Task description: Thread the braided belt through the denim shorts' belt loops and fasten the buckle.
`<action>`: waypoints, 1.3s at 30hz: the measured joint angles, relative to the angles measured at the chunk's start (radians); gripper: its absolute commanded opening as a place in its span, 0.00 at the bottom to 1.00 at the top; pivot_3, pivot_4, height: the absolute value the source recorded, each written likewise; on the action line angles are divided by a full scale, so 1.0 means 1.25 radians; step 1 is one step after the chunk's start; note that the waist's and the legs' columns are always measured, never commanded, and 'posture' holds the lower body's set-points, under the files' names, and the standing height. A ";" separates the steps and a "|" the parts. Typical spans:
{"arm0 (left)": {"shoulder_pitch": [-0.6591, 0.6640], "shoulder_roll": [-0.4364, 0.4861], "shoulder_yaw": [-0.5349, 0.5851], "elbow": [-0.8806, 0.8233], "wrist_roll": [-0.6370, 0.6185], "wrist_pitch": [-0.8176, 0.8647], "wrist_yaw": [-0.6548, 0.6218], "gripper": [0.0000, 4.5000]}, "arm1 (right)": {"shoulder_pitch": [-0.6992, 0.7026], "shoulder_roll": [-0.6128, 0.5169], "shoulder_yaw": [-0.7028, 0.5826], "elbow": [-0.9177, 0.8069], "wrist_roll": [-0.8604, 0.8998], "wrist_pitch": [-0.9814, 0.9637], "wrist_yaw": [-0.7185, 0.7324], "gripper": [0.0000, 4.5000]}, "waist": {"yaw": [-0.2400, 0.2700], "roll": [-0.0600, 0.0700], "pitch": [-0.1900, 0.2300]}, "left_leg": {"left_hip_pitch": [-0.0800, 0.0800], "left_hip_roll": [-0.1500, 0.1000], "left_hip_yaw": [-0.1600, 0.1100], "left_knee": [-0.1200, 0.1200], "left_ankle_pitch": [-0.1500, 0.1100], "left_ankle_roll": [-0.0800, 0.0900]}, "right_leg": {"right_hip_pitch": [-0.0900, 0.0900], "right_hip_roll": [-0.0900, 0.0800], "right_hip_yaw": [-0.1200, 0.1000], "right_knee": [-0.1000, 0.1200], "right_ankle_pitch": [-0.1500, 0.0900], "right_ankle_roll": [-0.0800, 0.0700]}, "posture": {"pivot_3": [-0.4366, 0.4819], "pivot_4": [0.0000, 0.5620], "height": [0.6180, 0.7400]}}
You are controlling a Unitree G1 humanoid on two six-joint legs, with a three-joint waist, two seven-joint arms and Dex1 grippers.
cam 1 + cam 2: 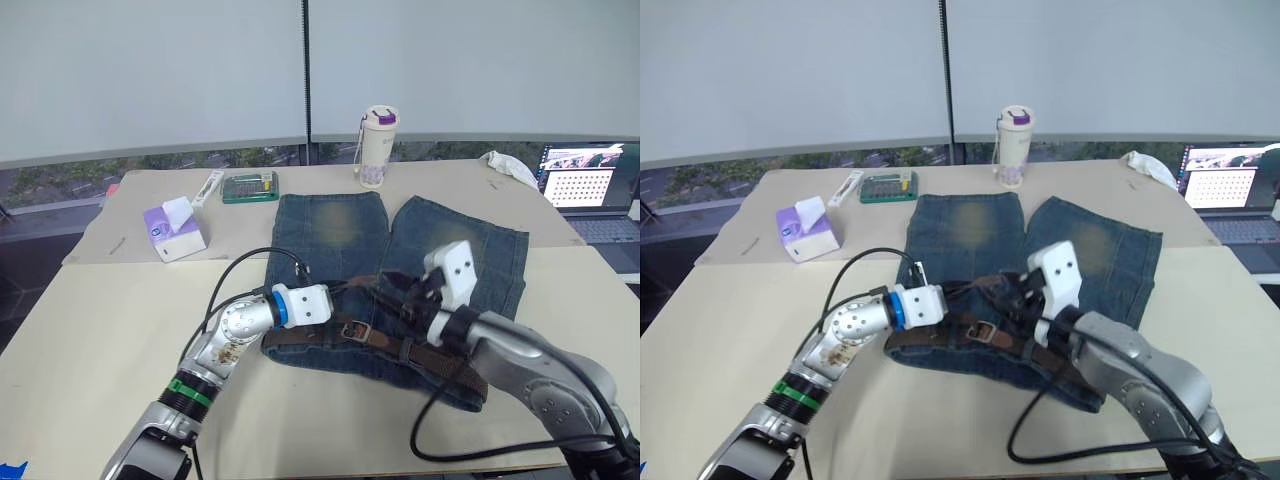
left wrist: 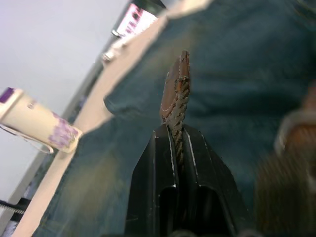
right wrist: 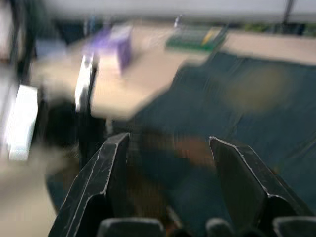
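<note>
Right arm: nearest the head camera. My right gripper hangs over the waistband, fingers spread with nothing between them; the right wrist view shows denim and a blurred brown shape below the gap.

Left arm: my left gripper is pressed together on the tip of the braided belt. The left wrist view shows the braided end and its leather tip standing up out of the closed fingers, above blue cloth.

Table: pale top carrying everything.

Denim shorts: the denim shorts lie flat at the middle of the table, legs pointing away from me, waistband toward me.

Braided belt: lies along the waistband, from its left edge to my right forearm. How much of it runs under the belt loops I cannot tell.

Buckle: the buckle rests on the waistband near the middle, between the two grippers.

Other items: bottle, tissue pack, green tray and laptop sit on the far part of the table, well apart from the work.

Step in hand: judged to be fastening; free end held, buckle not yet closed.

Next move: bring the held tip to the buckle frame, steady the buckle with my right gripper, and keep the tip aligned with the opening.
</note>
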 measured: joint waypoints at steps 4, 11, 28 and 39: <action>-0.004 0.011 -0.006 -0.002 0.008 -0.006 -0.017 0.00 | 0.004 -0.027 0.083 0.003 -0.130 0.001 0.051 0.64 | 0.009 -0.002 0.001 | 0.000 0.000 0.000 0.001 0.000 0.000 | 0.000 -0.001 0.000 0.000 0.000 0.000 | 0.48 0.27 1.00; -0.014 0.011 -0.003 -0.003 0.011 0.012 -0.013 0.00 | 0.045 -0.042 0.146 0.035 -0.286 0.045 0.078 0.64 | 0.018 -0.004 0.002 | 0.000 0.000 0.000 0.001 0.000 0.000 | 0.000 -0.001 0.000 0.000 0.000 0.000 | 0.48 0.27 1.00; -0.014 0.010 -0.003 -0.003 0.010 0.018 -0.010 0.00 | 0.061 0.005 0.138 0.034 -0.445 0.095 0.080 0.15 | 0.019 -0.005 0.003 | 0.000 0.000 -0.001 0.001 0.000 -0.001 | 0.000 -0.001 0.000 0.000 0.000 0.000 | 0.48 0.27 1.00; -0.036 0.052 -0.033 -0.003 0.045 -0.028 -0.052 0.00 | 0.042 -0.062 0.219 0.138 -0.774 -0.197 0.107 0.03 | 0.018 -0.005 0.003 | 0.000 0.000 0.000 0.001 0.001 -0.002 | 0.000 -0.001 -0.001 0.000 0.000 0.000 | 0.48 0.27 1.00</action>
